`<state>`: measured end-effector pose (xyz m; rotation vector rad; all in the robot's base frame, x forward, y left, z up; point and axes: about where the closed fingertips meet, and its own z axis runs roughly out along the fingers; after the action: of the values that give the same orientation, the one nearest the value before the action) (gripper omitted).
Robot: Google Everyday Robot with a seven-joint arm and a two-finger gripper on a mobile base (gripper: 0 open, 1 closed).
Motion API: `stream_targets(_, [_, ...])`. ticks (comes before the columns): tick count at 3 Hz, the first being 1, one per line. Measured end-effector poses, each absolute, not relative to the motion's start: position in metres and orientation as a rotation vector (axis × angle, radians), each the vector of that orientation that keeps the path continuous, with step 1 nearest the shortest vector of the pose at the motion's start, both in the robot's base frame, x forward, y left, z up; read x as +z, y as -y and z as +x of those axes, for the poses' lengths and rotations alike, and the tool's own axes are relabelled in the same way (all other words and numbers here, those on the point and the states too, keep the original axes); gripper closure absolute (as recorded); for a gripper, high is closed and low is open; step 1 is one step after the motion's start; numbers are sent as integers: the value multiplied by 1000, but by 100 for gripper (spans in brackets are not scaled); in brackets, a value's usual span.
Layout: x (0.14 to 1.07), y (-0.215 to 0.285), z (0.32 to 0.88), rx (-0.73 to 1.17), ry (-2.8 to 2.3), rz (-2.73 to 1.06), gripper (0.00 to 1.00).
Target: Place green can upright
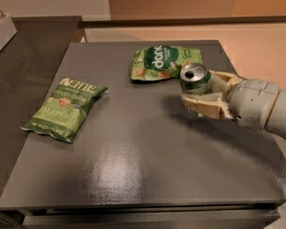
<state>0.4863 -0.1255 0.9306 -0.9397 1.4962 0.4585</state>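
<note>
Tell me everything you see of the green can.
The green can is a small dark green metal cylinder with a shiny silver top and pull-tab. It is held in the gripper over the far right of the table, top tipped toward the camera, beside a green chip bag. Its base is hidden.

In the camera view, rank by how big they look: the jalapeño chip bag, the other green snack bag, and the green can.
1. Green jalapeño chip bag, largest, though nearest the camera.
2. Flat green snack bag at the back.
3. Small dark green metal can, held by the gripper at right.
</note>
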Motion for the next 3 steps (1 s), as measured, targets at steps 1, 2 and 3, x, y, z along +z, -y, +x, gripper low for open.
stream_targets(1, [921, 127, 485, 477, -1493, -932, 100])
stream_targets(2, [914, 131, 484, 502, -1497, -891, 100])
stream_targets(3, [910, 135, 485, 526, -1492, -840, 100])
